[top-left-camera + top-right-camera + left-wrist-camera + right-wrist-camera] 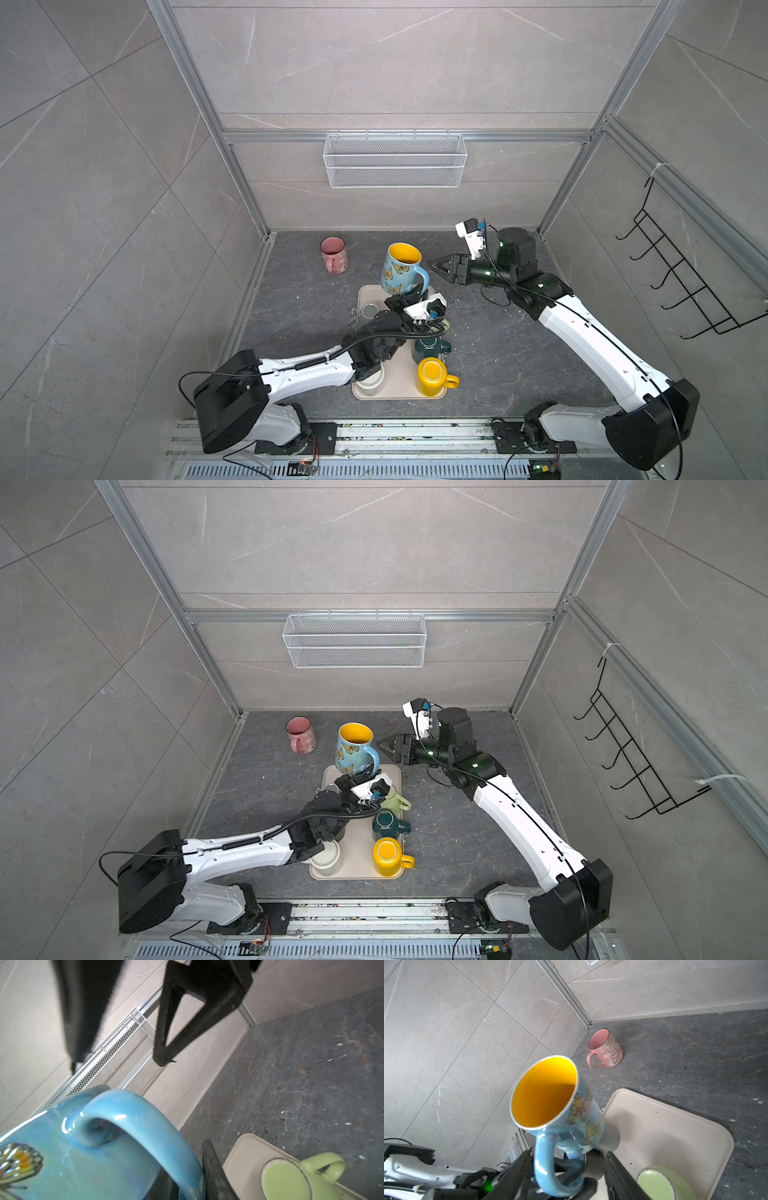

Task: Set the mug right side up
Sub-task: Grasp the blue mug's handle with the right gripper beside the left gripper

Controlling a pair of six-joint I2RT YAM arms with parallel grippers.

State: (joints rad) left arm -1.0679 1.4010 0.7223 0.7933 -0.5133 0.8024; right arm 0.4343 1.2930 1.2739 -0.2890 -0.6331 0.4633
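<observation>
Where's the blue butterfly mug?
In both top views the blue butterfly mug is mid-scene, mouth up, handle in the left gripper, at the far end of the tray; pink mug to its left, right gripper to its right.

The blue mug (397,270) is showing yellow-orange butterflies with black veins, and its inside is glowing yellow. The pink mug (607,1049) is wearing white ghosts. The tray (399,374) is looking beige. The yellow mug (432,376), dark green mug (428,347), pale green mug (291,1180) and white mug (370,380) are showing no pattern. The floor (519,353) is looking dark grey, marble-veined; the basket (395,160) is gleaming white mesh.
</observation>
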